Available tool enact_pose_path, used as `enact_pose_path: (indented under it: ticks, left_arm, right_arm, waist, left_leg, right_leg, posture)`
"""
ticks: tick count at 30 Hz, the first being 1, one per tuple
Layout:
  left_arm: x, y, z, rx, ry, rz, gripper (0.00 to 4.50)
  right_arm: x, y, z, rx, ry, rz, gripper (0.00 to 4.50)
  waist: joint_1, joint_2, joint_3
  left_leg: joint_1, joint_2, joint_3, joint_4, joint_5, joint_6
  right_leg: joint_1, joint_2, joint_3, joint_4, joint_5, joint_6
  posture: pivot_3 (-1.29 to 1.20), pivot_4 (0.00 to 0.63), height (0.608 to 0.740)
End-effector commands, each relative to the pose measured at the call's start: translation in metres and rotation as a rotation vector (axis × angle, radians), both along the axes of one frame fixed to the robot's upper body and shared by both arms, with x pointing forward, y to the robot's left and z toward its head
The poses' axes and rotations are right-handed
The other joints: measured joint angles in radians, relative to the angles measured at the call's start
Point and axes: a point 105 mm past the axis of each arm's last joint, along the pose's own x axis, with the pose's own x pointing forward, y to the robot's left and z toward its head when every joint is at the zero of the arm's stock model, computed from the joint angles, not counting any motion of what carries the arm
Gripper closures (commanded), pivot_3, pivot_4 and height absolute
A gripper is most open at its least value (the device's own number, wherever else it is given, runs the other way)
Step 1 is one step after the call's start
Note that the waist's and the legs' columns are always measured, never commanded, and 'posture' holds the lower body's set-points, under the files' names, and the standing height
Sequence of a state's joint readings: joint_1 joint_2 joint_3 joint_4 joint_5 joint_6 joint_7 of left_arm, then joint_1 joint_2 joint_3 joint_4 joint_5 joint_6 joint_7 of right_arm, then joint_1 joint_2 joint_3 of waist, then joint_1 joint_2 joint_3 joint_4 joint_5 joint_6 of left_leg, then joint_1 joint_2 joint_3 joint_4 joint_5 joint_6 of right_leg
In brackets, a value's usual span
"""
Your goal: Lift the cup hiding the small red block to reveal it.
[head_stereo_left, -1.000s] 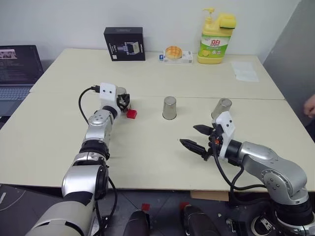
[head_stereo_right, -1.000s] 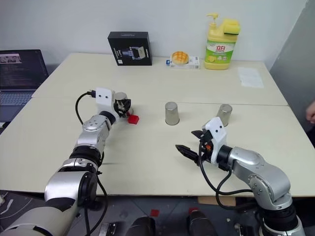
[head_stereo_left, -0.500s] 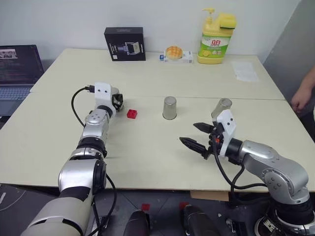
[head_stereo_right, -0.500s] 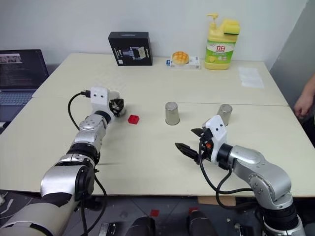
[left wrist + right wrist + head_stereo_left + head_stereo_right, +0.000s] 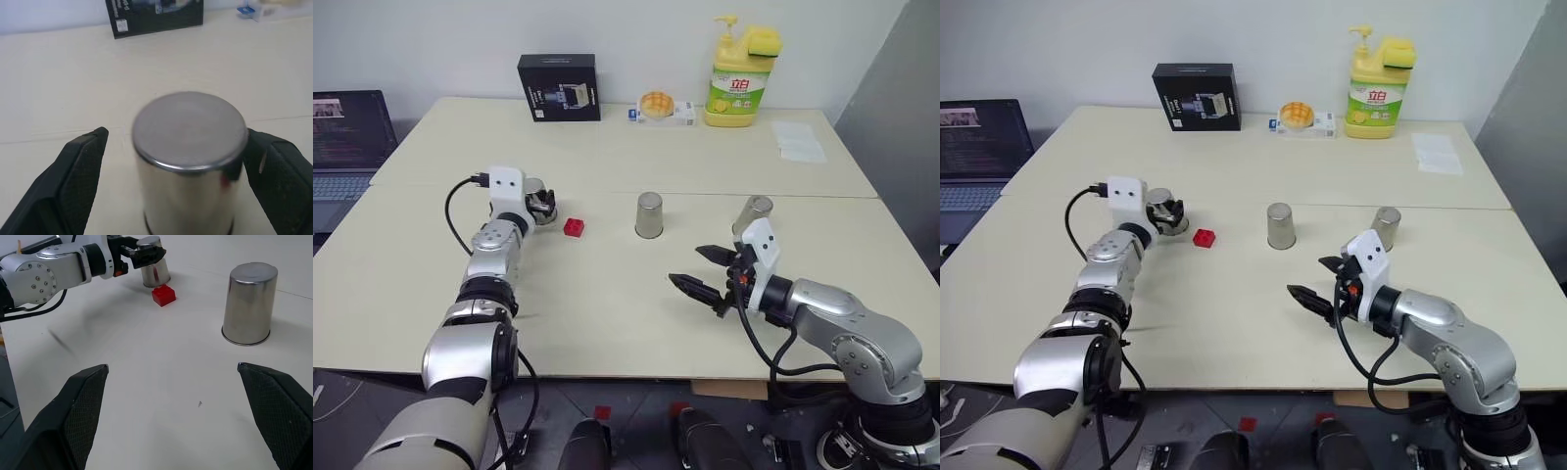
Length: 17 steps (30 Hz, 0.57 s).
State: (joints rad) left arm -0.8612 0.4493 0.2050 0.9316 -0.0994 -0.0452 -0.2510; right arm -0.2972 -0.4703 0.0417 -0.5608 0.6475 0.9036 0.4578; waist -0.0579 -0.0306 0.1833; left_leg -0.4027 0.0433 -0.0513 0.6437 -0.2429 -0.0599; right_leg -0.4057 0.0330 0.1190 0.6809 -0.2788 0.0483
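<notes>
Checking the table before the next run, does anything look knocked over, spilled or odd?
Nothing stands out. All three silvery metal cups stand upside down. The small red plastic block lies uncovered on the table.

head pair: high, facing forward-down over the table (image 5: 607, 323), far, both cover all of it | left wrist: low, level, close behind the cup (image 5: 190, 161) | right wrist: low over table, shares that cup (image 5: 155, 267) with left wrist
</notes>
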Motion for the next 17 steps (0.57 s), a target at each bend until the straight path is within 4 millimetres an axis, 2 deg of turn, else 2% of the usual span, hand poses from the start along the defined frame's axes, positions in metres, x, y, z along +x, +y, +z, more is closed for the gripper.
enact_pose_path:
  ticks: [1, 6, 11, 13, 17]
  left_arm:
    - [-0.039, -0.005, 0.036, 0.016, -0.045, -0.112, 0.05]
    - [-0.109, -0.027, 0.025, 0.074, 0.169, -0.356, 0.05]
    - [-0.156, -0.040, 0.012, 0.115, 0.343, -0.526, 0.05]
    - [-0.164, -0.044, 0.010, 0.109, 0.370, -0.566, 0.05]
    - [-0.168, -0.050, 0.011, 0.119, 0.372, -0.603, 0.05]
  right_arm:
    - [-0.003, 0.005, 0.009, 0.019, -0.041, 0.029, 0.00]
    - [-0.003, 0.003, 0.007, 0.021, -0.029, 0.027, 0.00]
    - [-0.001, -0.003, 0.005, 0.013, -0.025, 0.014, 0.00]
    - [-0.001, -0.005, 0.005, 0.010, -0.023, 0.009, 0.00]
    - [-0.001, -0.008, 0.002, 0.001, -0.016, 0.001, 0.00]
  waist:
    - [-0.007, 0.000, 0.000]
    - [-0.010, 0.000, 0.000]
    - [-0.001, 0.001, 0.001]
    - [-0.001, 0.001, 0.001]
    - [0.000, 0.001, 0.001]
  left_leg:
    - [0.000, 0.000, 0.000, 0.000, 0.000, 0.000]
    - [0.000, 0.001, 0.000, -0.001, 0.000, -0.001]
    - [0.002, 0.001, -0.001, 0.000, 0.000, 0.000]
    - [0.002, 0.001, 0.000, 0.001, 0.000, 0.000]
    - [0.003, 0.001, 0.000, 0.001, 0.000, 0.000]
  right_leg:
    - [0.000, 0.000, 0.000, 0.000, 0.000, 0.000]
    - [-0.001, -0.001, 0.000, 0.001, 0.002, -0.005]
    - [0.001, 0.000, 0.000, 0.000, -0.001, -0.001]
    - [0.001, 0.000, 0.000, 0.000, -0.001, 0.000]
    - [0.001, 0.000, 0.000, 0.000, -0.003, -0.004]
  posture:
    - [0.00, 0.150, 0.740]
    - [0.00, 0.150, 0.740]
    - [0.00, 0.150, 0.740]
    - [0.00, 0.150, 0.740]
    - [0.00, 0.150, 0.740]
